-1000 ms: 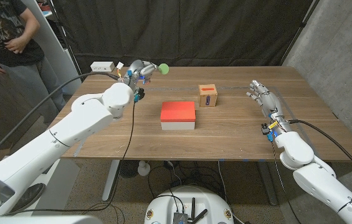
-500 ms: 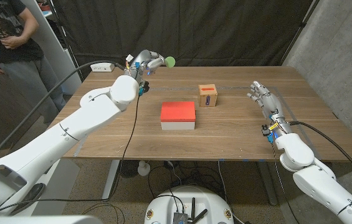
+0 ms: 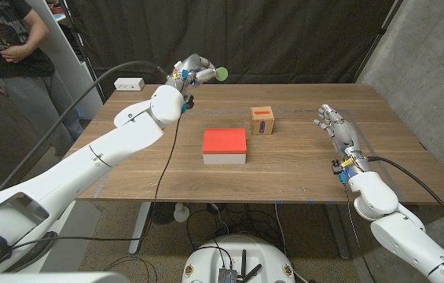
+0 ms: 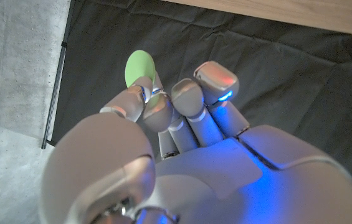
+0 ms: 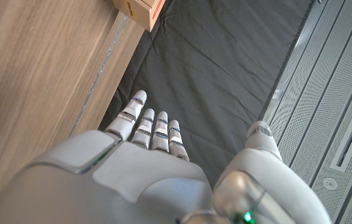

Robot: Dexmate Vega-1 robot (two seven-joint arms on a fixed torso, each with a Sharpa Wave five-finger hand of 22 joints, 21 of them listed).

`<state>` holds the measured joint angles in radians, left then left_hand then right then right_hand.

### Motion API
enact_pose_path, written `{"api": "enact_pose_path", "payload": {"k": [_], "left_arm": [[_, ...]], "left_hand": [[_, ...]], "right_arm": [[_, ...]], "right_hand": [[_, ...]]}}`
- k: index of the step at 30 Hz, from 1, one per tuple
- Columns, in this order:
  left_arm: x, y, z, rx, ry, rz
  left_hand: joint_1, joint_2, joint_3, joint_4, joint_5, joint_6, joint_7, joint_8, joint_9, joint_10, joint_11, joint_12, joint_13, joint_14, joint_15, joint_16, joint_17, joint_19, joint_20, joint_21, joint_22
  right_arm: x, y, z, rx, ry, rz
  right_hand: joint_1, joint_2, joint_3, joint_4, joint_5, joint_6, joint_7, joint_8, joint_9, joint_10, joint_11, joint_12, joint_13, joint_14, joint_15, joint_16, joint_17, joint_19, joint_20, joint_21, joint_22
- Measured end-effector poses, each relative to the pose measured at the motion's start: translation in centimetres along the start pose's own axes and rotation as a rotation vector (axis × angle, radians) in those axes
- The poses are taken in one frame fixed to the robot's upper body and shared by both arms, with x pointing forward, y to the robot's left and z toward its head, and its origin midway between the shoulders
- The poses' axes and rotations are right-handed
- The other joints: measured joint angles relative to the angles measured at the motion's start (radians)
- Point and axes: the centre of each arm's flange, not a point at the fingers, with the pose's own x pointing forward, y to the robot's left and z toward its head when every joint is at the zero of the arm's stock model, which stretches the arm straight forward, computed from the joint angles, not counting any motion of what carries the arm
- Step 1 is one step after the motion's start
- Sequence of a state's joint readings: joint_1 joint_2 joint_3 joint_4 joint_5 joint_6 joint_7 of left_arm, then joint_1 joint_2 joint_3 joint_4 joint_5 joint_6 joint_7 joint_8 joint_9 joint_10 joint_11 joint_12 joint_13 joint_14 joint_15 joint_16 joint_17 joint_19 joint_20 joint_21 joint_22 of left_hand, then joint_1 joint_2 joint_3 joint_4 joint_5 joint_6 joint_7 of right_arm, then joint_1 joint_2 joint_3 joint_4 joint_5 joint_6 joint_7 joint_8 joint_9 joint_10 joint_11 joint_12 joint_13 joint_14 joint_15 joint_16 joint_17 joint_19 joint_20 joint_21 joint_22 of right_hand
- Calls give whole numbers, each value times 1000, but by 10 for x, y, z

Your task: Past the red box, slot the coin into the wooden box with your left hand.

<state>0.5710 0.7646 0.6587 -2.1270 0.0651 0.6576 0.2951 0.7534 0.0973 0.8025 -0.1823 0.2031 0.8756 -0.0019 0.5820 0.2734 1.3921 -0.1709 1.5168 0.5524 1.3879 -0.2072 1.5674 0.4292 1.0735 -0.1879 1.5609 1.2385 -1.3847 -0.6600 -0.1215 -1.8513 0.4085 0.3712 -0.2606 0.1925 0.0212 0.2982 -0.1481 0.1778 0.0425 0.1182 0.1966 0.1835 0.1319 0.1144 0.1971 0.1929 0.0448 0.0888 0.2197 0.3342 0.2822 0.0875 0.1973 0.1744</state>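
Observation:
My left hand (image 3: 193,71) is raised above the table's far edge and pinches a light green coin (image 3: 221,75) at its fingertips. In the left wrist view the coin (image 4: 139,70) stands out past the curled fingers (image 4: 191,106) against the dark curtain. The small wooden box (image 3: 262,120), with a red-marked slot on its top, stands behind and to the right of the red box (image 3: 225,141), which lies on a white base mid-table. My right hand (image 3: 335,126) stays at the table's right side with fingers straight and apart, holding nothing.
A white power strip (image 3: 129,83) lies at the far left corner of the table (image 3: 127,169). A person (image 3: 5,47) stands behind the table at the far left. A black curtain hangs behind the far edge.
My left hand has carried the green coin up and to the right along the far edge, toward the wooden box. My right hand has barely moved.

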Motion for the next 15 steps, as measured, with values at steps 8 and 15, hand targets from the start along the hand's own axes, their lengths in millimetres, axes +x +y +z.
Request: {"api": "enact_pose_path", "payload": {"k": [8,15], "left_arm": [[8,-1,9,82,-21,0],[20,-4,21,145,-48,-16]], "left_hand": [[1,-1,0,0,0,0,0,0,-3,1,1,0,2,0,0,0,-3,0,0,0,0],[1,-1,0,0,0,0,0,0,-4,1,2,0,0,7,0,0,-3,0,0,4,0]], "right_arm": [[-4,-2,-2,3,5,-7],[-7,-3,-3,8,4,-12]], "right_hand": [[0,0,0,0,0,0,0,0,0,0,0,0,0,0,0,0,0,0,0,0,0],[0,0,0,0,0,0,0,0,0,0,0,0,0,0,0,0,0,0,0,0,0]]}}
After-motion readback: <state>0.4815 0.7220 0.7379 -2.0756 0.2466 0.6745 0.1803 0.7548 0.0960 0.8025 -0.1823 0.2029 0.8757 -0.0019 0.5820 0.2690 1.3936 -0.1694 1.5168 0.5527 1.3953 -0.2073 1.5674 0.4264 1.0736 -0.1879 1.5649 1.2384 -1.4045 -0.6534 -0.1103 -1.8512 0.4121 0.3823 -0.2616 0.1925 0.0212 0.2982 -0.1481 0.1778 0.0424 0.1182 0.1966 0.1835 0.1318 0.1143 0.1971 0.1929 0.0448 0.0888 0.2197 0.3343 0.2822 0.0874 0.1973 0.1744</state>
